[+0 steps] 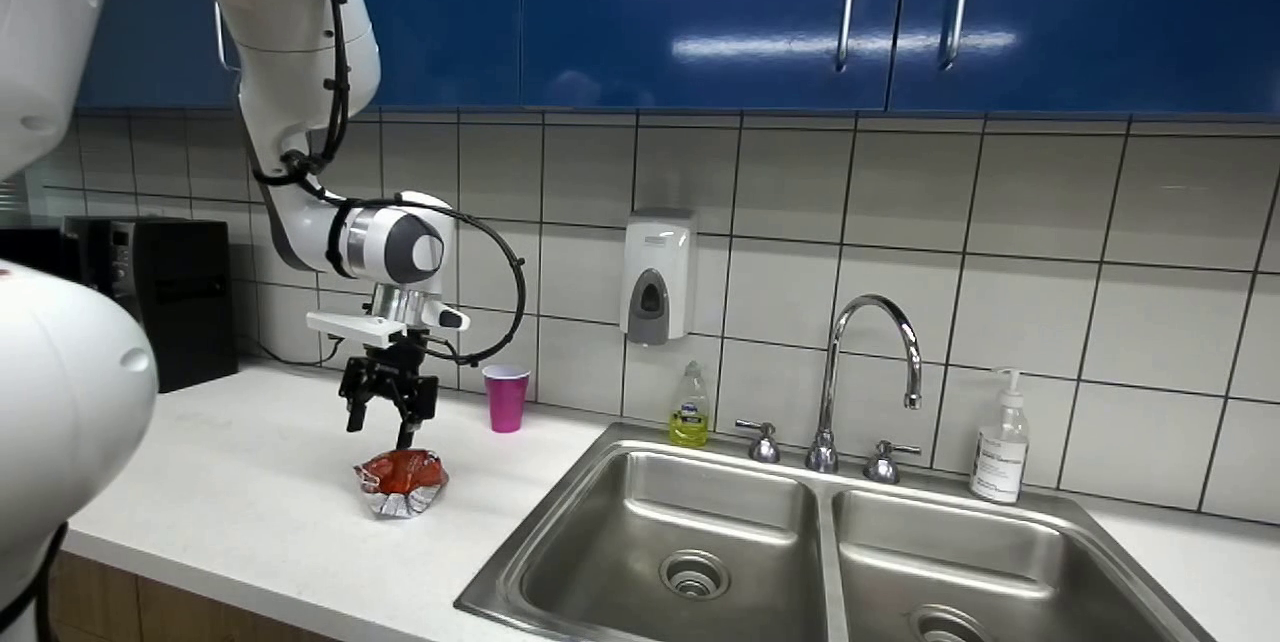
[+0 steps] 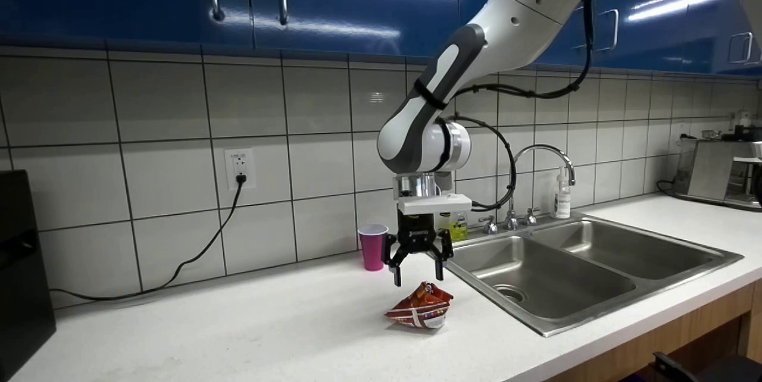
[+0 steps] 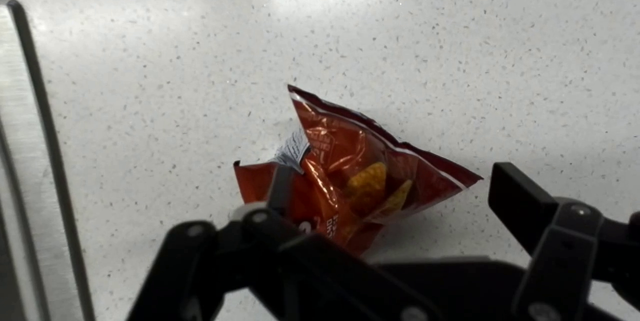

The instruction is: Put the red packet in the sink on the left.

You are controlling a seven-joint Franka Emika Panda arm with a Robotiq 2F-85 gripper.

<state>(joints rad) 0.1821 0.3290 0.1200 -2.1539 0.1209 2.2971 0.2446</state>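
Over the white tabletop (image 2: 268, 328), the claw (image 2: 418, 280) hangs with its fingers (image 3: 520, 201) pointing down and spread well apart, holding nothing. Below the fingertips lies the red packet (image 2: 421, 312), on the tabletop; an exterior view shows a slim gap between the two. Seen from the wrist, the packet fills most of the span: one finger hides part of its left side, and its pointed right corner ends just beside the other. A strip of tabletop separates the packet from the metal rim of the sink (image 1: 490, 596), a wider stretch spreads away on the side opposite the sink, and more reaches to the tabletop's front edge. Beyond the rim sits the left basin (image 1: 720, 494), the nearer of the two. Farther back, a pink cup (image 1: 507, 404) stands upright near the tiled wall (image 1: 780, 292), while a soap bottle (image 1: 689, 422) and a curved faucet (image 1: 822, 452) stand along the sink's back edge.
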